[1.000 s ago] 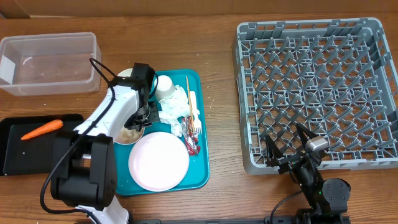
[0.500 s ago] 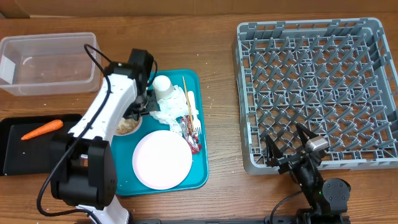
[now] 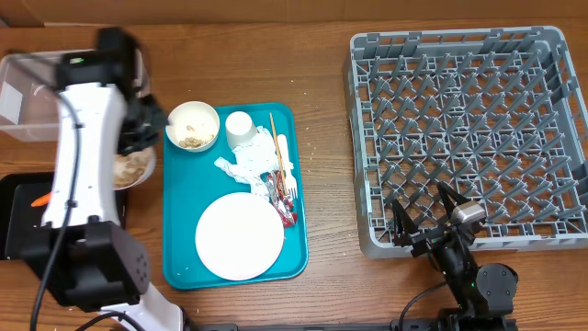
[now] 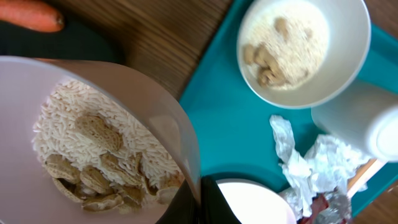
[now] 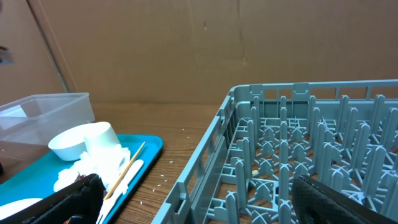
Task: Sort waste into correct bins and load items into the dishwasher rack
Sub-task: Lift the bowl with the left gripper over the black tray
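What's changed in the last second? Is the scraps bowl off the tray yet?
Yes. The left gripper, jaws shut on the rim of the scraps bowl, lifted it off the teal tray and swung it left; it now hangs near the tub and the black tray. That uncovered the second bowl. The cup, napkins, fork and the open right gripper by the rack stayed put.

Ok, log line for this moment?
left gripper: shut on scrap bowl | scrap bowl: held left of teal tray | right gripper: open by dishwasher rack
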`<act>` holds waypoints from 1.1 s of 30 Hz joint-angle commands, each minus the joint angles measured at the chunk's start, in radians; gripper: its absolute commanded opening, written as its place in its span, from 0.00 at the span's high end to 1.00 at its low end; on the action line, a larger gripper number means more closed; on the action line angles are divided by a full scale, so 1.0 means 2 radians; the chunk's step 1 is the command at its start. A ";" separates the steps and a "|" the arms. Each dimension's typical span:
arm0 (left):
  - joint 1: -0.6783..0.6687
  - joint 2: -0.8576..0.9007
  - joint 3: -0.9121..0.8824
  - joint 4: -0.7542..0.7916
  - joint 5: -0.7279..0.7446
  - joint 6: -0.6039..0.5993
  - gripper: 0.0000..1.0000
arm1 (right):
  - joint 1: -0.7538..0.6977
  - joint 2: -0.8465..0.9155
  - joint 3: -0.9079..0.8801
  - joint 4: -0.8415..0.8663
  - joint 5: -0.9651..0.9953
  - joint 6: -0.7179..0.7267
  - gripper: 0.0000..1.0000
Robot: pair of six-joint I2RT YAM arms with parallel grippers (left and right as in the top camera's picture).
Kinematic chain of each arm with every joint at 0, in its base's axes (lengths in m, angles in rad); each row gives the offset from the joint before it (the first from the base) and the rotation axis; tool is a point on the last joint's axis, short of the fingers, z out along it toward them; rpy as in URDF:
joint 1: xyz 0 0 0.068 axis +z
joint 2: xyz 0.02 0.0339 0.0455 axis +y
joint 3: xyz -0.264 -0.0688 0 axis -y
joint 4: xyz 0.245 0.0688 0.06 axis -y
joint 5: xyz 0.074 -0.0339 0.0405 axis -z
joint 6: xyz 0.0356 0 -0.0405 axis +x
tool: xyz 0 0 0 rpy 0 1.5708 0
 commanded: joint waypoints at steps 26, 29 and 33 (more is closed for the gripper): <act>0.383 -0.015 -0.192 0.147 0.489 0.210 0.96 | 0.004 -0.004 -0.005 0.003 0.005 0.001 0.00; 0.404 -0.015 -0.205 0.162 0.524 0.225 0.96 | 0.004 -0.004 -0.005 0.003 0.005 0.001 0.00; 0.427 -0.015 -0.206 0.160 0.536 0.231 0.96 | 0.004 -0.004 -0.005 0.003 0.005 0.001 0.00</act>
